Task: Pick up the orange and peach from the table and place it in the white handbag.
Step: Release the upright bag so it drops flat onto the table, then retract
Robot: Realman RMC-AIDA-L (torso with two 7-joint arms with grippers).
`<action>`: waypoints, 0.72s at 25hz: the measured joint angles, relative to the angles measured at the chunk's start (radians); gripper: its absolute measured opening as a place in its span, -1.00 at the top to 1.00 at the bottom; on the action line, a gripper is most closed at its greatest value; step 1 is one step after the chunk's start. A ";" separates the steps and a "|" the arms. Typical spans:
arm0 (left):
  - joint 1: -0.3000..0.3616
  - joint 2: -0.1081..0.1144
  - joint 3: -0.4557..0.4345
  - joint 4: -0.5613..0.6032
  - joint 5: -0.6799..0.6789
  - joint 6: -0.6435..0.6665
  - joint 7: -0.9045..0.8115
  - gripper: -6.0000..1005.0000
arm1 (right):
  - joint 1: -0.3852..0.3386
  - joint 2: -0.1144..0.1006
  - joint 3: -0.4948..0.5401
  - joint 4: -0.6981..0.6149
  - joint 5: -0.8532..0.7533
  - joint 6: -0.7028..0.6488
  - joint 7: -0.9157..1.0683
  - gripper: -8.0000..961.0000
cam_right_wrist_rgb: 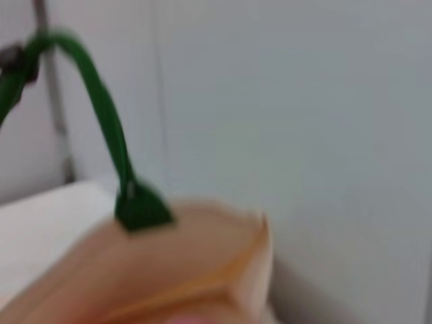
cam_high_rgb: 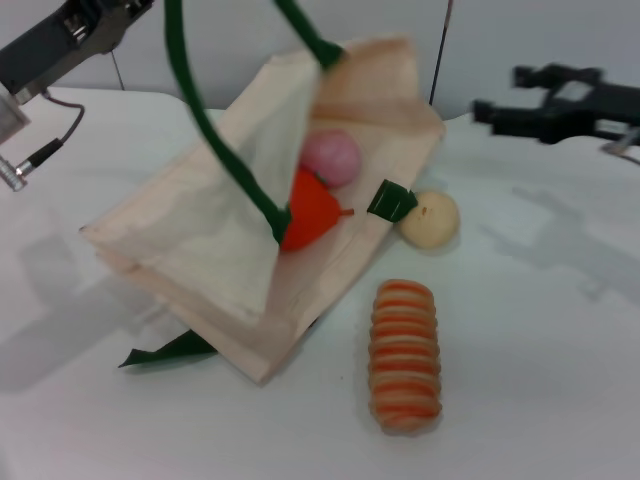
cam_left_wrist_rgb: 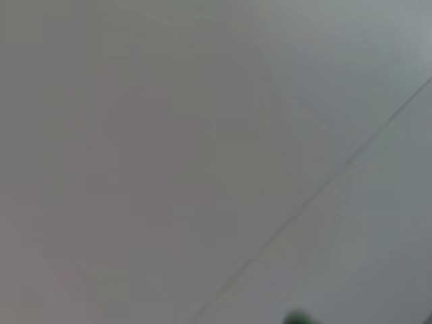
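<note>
Lying on the white table (cam_high_rgb: pixel 560 330), the white handbag (cam_high_rgb: pixel 190 235) is having its upper cloth panel pulled up into a tent by a dark green handle (cam_high_rgb: pixel 205 130) that is rising out of the top of the head view. Under that raised flap, in the bag's mouth, the orange (cam_high_rgb: pixel 312 212) and the peach (cam_high_rgb: pixel 332 157) are resting on the lower panel, the peach just behind the orange and apparently touching it. The orange's small stem tip is pointing toward the robot's right.

A pale cream ball (cam_high_rgb: pixel 430 219) is sitting on the table just beside the bag's right edge, next to a short green strap end (cam_high_rgb: pixel 391 201). Nearer the robot, a striped bread loaf (cam_high_rgb: pixel 405 355) is lying on the table, apart from the bag.

The left gripper is not showing; only the left arm (cam_high_rgb: pixel 60 40) is reaching in at the upper left of the head view, and its wrist camera is giving nothing but a blurred grey surface. The right gripper (cam_high_rgb: pixel 490 108) is hovering at the far right, well apart from the bag; its fingers are apart. The right wrist view is showing the handle (cam_right_wrist_rgb: pixel 101 121) rising from its green patch on the bag's cloth (cam_right_wrist_rgb: pixel 196 263).
</note>
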 joint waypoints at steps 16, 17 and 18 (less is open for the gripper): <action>0.061 -0.040 0.000 -0.007 -0.087 0.119 0.240 -0.22 | -0.197 0.004 0.027 0.090 0.517 -0.163 -0.341 -0.86; 0.064 -0.047 0.000 -0.007 -0.099 0.128 0.272 -0.26 | -0.201 0.004 0.040 0.112 0.537 -0.164 -0.377 -0.86; 0.069 -0.059 0.000 -0.007 -0.121 0.143 0.326 -0.30 | -0.206 0.004 0.063 0.141 0.560 -0.164 -0.425 -0.86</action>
